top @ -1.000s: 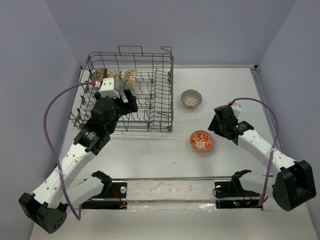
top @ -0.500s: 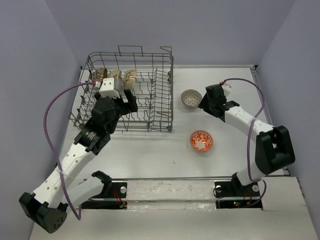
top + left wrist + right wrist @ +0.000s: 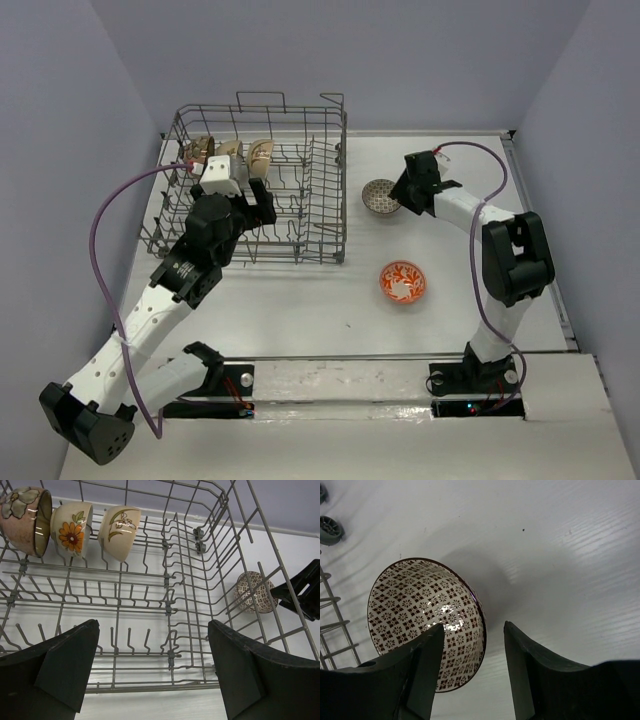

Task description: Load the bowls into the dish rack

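Right gripper (image 3: 472,630) open, fingers astride the right rim of the patterned bowl (image 3: 420,625), no clamping visible. That bowl on the table (image 3: 300,300), just right of the rack (image 3: 330,200). Orange bowl (image 3: 402,282) nearer the bases, apart from both grippers. Left gripper (image 3: 152,630) open and empty above the rack floor. Three bowls (image 3: 70,527) on edge in its far left corner.

Rack (image 3: 345,180) at far-left corner, three floral bowls (image 3: 71,527) on edge along its far-left row. Grey-patterned bowl (image 3: 378,196) upright just right of rack; orange bowl (image 3: 402,282) upright, nearer front edge
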Controlling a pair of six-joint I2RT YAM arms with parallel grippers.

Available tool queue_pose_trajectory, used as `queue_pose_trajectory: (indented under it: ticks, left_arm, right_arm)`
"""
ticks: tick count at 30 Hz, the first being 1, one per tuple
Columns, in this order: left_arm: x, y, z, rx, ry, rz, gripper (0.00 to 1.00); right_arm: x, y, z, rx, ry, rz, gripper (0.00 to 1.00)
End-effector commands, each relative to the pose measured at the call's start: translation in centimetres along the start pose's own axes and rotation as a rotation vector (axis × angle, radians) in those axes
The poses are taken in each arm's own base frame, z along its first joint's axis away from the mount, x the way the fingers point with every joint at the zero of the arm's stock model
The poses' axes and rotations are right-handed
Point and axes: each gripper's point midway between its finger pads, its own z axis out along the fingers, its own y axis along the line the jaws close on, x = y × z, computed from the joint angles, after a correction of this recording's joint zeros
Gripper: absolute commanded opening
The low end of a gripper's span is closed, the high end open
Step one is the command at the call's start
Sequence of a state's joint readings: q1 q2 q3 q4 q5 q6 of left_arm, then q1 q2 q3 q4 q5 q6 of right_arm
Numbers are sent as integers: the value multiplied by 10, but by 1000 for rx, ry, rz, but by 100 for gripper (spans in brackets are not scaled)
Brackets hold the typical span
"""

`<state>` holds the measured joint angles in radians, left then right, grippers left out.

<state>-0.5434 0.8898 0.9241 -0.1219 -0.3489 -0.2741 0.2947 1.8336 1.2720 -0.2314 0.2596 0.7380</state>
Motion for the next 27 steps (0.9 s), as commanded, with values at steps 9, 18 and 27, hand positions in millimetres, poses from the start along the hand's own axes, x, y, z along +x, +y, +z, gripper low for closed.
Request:
queue_pose_trajectory:
  ticks: [9, 18, 27]
  left_arm:
    - [-6, -1, 4, -8, -36, -10, 99]
    - [-5, 0, 4, -13, -33, -8, 99]
    - [-3, 0, 5, -14, -28, -10, 99]
  right_arm:
    - [-12, 20, 22, -46, -7, 24, 49]
    - [-7, 17, 26, -35, 2, 22, 27]
    - [-35, 20, 4, -48, -67, 17, 1]
